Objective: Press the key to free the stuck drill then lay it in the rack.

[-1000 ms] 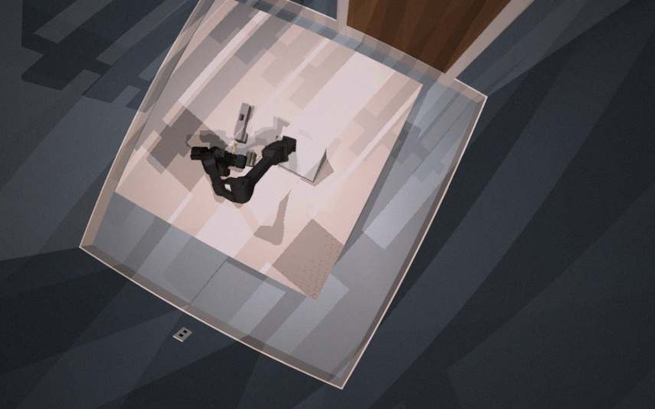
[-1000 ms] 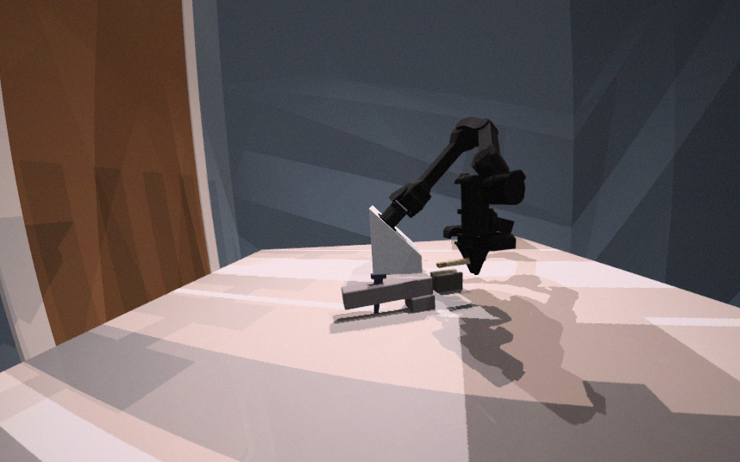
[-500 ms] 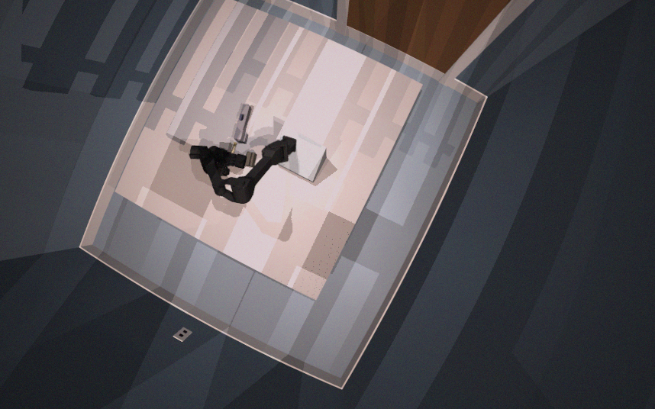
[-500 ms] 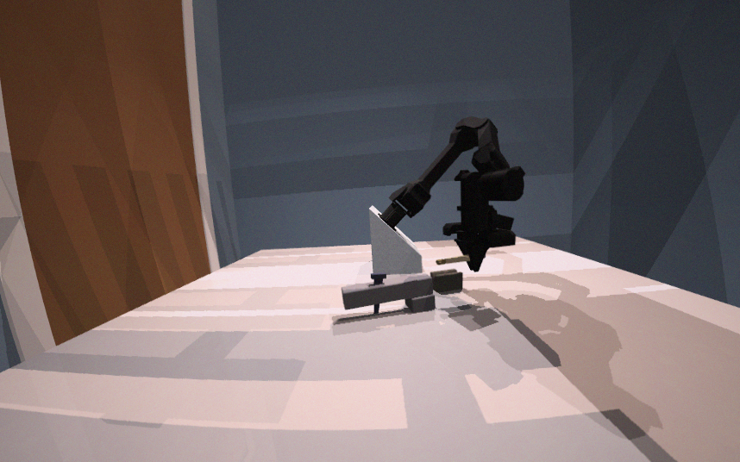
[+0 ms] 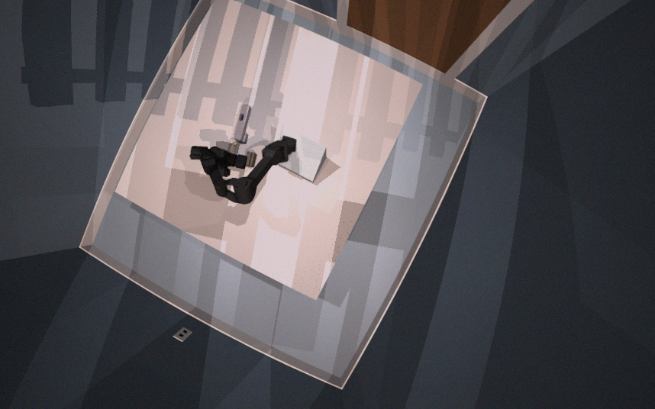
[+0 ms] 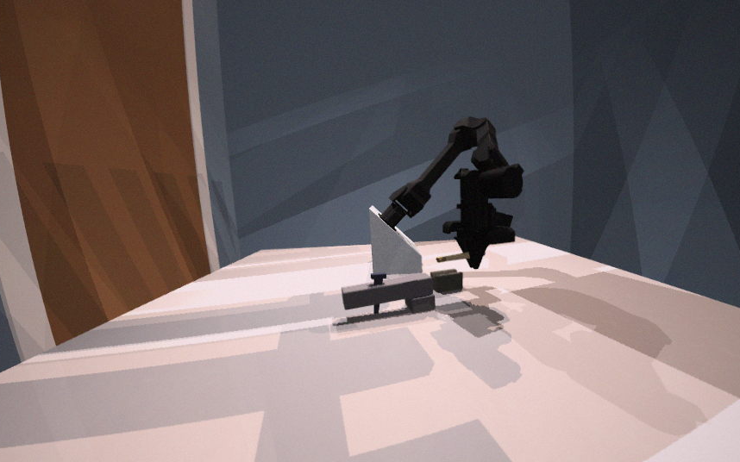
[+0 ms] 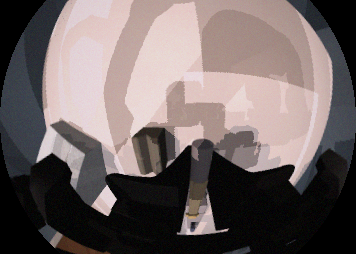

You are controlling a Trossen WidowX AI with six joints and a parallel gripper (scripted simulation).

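My gripper (image 6: 474, 262) (image 7: 195, 148) is shut on the drill (image 5: 235, 147) (image 6: 452, 257) (image 7: 198, 190), a thin, roughly level rod, grey at the wrist-view end and tan with a yellow band towards the other. The drill is out of the long grey holder (image 5: 243, 111) (image 6: 361, 295) and hangs in the air, higher than the holder's near end. The dark blue key (image 5: 241, 117) (image 6: 378, 278) stands through the holder, with its head above the bar. The rack (image 5: 251, 159) (image 6: 448, 282) (image 7: 151, 151), a small olive grooved block, is beside and below the gripper, with no drill in it.
The white wedge-shaped arm base (image 5: 311, 156) (image 6: 391, 247) (image 7: 64, 153) stands behind the holder and rack. Under the holder's near end is a small grey support block (image 6: 423, 302). Patchy shadows cross the pale table (image 5: 279, 253) (image 6: 281, 424).
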